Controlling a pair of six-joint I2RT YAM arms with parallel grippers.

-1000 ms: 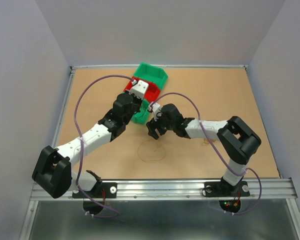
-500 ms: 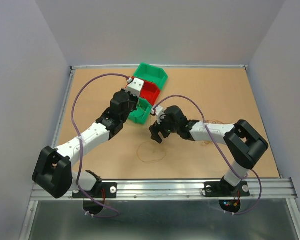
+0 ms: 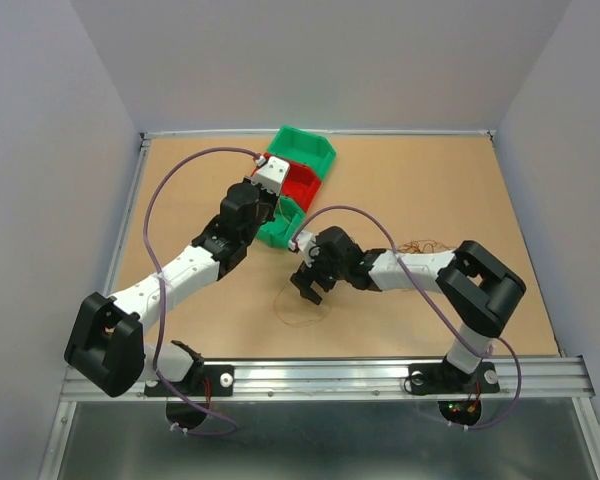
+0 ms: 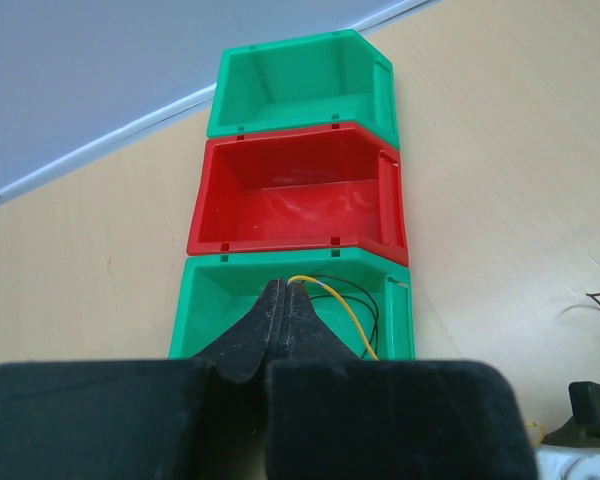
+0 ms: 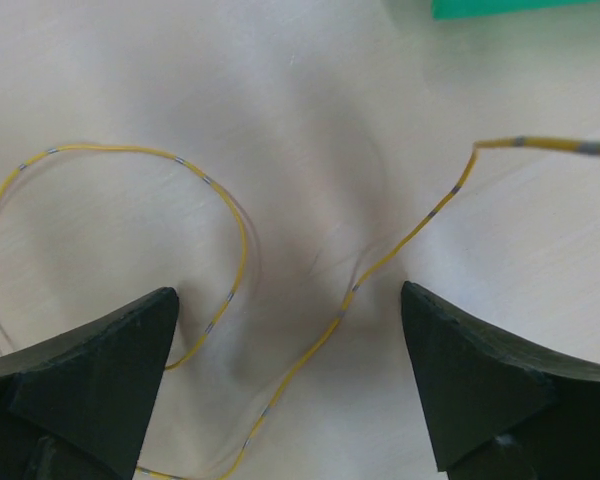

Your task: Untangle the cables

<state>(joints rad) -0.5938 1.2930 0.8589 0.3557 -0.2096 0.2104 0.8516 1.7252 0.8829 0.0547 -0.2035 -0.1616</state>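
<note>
Three plastic bins stand in a touching row on the brown tabletop (image 3: 460, 190): a far green bin (image 4: 300, 88), a red bin (image 4: 298, 198) in the middle and a near green bin (image 4: 202, 305). The row lies toward the table's far edge, left of centre; bare board stretches to its left and right, and along the near edge in front of the arms.

The left gripper (image 4: 284, 300) is clenched, its two black fingers pressed together, poised at the near green bin's rim. A thin yellow wire (image 4: 342, 312) and thin dark wires (image 4: 364, 302) lie inside that bin, just beside the fingertips; whether the tips pinch them I cannot tell.

The right gripper (image 5: 290, 370) is released, jaws spread wide just above the board. A thin yellow wire with grey bands (image 5: 340, 315) lies curled on the table and runs up between the two jaws, touching neither.

Apart on the right, a small orange-brown wire tangle (image 3: 420, 245) sits beside the right arm's forearm.
</note>
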